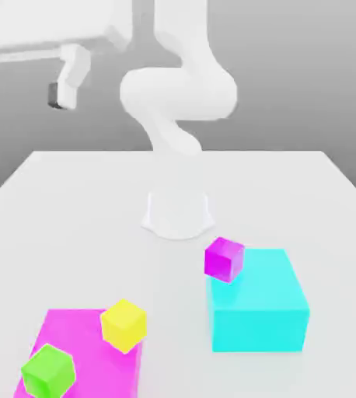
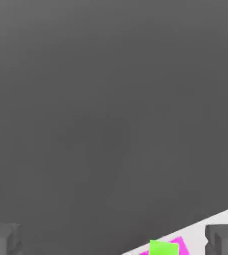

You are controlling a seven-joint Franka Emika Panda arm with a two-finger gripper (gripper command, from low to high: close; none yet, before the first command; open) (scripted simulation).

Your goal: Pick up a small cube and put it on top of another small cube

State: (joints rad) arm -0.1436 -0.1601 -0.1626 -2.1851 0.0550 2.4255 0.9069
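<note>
- The table is a plain white surface, pale and smooth, with a grey backdrop behind it on all sides; the room shows no other feature.
- The robot arm is white and stands on a round base near the middle of the table, its upper part bent over toward the exterior view's left.
- One gripper hangs high above the table at the exterior view's upper left, its two dark fingertips spread wide apart and holding nothing.
- Two big blocks lie on the table: one pink block at the exterior view's lower left and one turquoise block at the lower right, well apart.
- Three small cubes in all.
- One yellow cube sits on the pink block, tilted on a corner.
- One green cube sits on the same pink block, near the yellow one.
- One purple cube rests at the turquoise block's upper corner, on the side toward the pink block.
</note>
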